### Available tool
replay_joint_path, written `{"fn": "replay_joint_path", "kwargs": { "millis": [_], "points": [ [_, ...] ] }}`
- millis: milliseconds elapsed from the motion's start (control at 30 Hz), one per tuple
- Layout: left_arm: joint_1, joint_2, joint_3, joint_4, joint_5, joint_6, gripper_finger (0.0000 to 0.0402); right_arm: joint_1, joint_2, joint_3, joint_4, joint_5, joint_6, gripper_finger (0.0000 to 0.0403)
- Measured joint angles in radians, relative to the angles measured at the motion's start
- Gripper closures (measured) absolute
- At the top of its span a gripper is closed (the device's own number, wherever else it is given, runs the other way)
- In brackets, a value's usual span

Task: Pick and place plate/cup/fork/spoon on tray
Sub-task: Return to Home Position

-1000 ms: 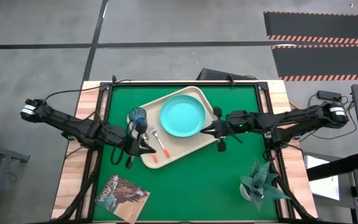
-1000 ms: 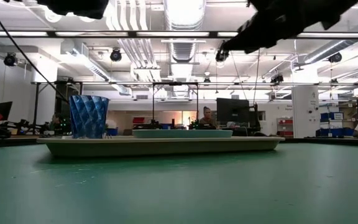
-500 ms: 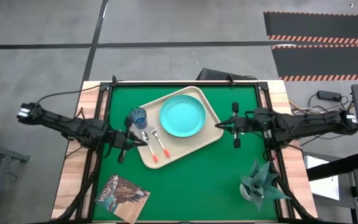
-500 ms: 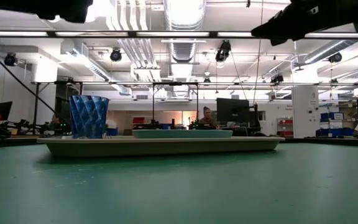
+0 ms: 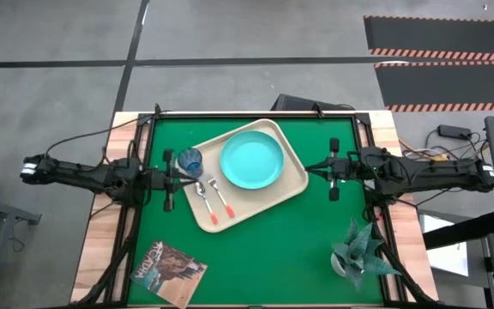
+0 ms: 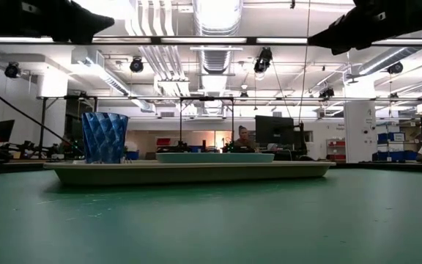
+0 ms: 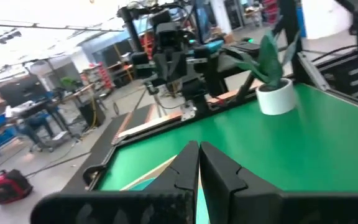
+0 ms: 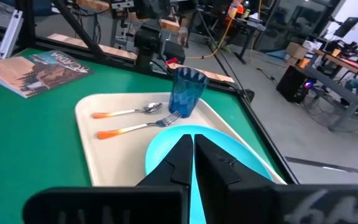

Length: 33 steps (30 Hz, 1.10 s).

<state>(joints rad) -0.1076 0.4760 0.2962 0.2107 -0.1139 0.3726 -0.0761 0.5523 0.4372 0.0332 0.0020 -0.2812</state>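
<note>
Placement looks complete: the turquoise plate [image 5: 251, 160], blue cup [image 5: 190, 160], spoon [image 5: 202, 199] and fork [image 5: 219, 197] all sit on the cream tray [image 5: 294, 183], with the cutlery side by side beside the plate. Only homing the arms seems left. The left gripper [image 5: 169, 180], just beside the tray near the cup, and the right gripper [image 5: 333, 168], off the opposite side, are both closed on nothing.

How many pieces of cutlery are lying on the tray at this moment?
2. Both lie side by side on the tray, near the cup: the spoon on the outer side, the fork on the side toward the plate. Nothing seems hidden.
</note>
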Motion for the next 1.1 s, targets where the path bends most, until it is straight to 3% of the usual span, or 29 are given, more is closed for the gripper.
{"fn": "replay_joint_path", "kwargs": {
  "millis": [533, 1100],
  "points": [
    [0.14, -0.141, -0.113, -0.012, -0.033, -0.053, 0.0402, -0.046, -0.102, -0.029, -0.082, 0.0, -0.008, 0.0394],
    [0.147, -0.303, -0.121, -0.165, -0.052, -0.08, 0.0402, -0.045, -0.217, -0.041, -0.156, -0.001, -0.008, 0.0394]
  ]
}}
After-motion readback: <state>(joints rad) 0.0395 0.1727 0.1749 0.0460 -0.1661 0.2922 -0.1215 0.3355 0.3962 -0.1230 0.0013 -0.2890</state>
